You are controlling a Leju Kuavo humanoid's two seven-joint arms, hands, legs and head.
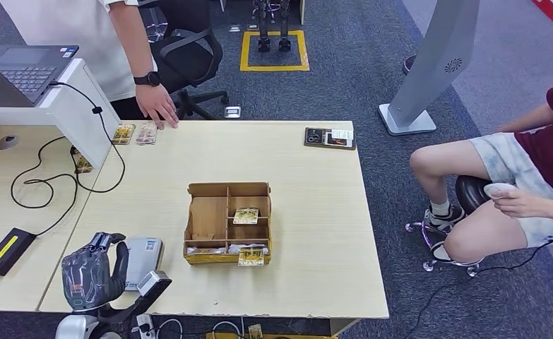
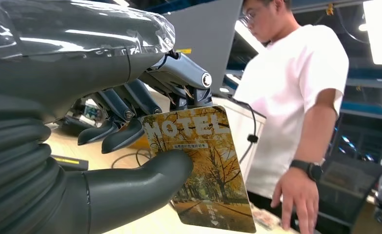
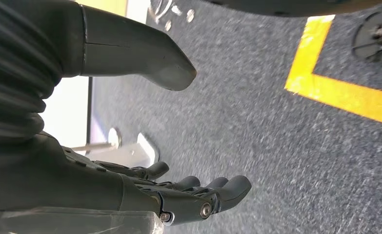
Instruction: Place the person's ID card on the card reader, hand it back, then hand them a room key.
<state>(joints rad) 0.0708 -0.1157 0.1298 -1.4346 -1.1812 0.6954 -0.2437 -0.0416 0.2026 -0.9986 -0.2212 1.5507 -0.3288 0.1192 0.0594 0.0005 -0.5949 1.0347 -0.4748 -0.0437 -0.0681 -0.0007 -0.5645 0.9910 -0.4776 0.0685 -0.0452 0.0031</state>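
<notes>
Left hand [image 2: 130, 146]: thumb and fingers pinch the room key [image 2: 198, 170], lower centre of frame.
Risk: shallow pinch, card could slip before reaching the person's hand [image 1: 157, 104], upper left.
Right hand [image 3: 145, 146]: hangs unclenched, holding nothing.

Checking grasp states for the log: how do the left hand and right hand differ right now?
The left hand pinches a hotel key card between thumb and fingers; the right hand holds nothing, fingers apart. The left hand is raised over the table toward the person in white; the right hand hangs over grey carpet. Both have dark fingers and a grey ribbed cover.
</notes>
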